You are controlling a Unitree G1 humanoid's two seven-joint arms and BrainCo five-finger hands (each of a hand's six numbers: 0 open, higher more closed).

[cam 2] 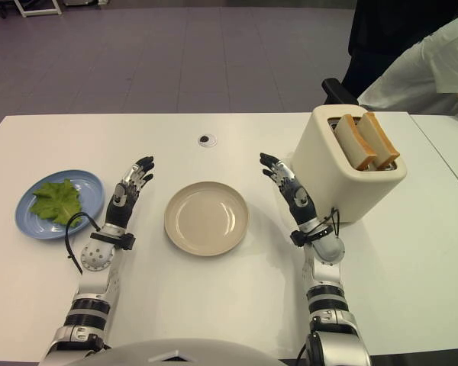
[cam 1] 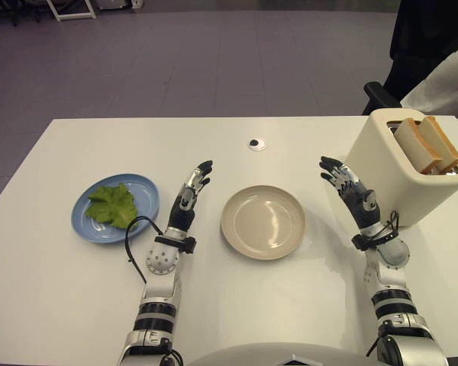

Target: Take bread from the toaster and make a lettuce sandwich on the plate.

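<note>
Now | bread (cam 1: 429,145): two pale, brown-crusted slices poking from toaster (cam 1: 389,179) | left robot hand (cam 1: 189,194), right robot hand (cam 1: 349,191): spread, empty

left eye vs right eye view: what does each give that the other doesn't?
Left eye view: more bare table left of the blue plate; the toaster sits at the frame's right edge. Right eye view: bare table right of the toaster, up to a neighbouring table. Both: lettuce on the blue plate, beige plate between the open left hand and open right hand, two bread slices in the toaster.

Bread (cam 1: 429,145) in toaster (cam 1: 388,187), plate (cam 1: 262,222) ctr.
</note>
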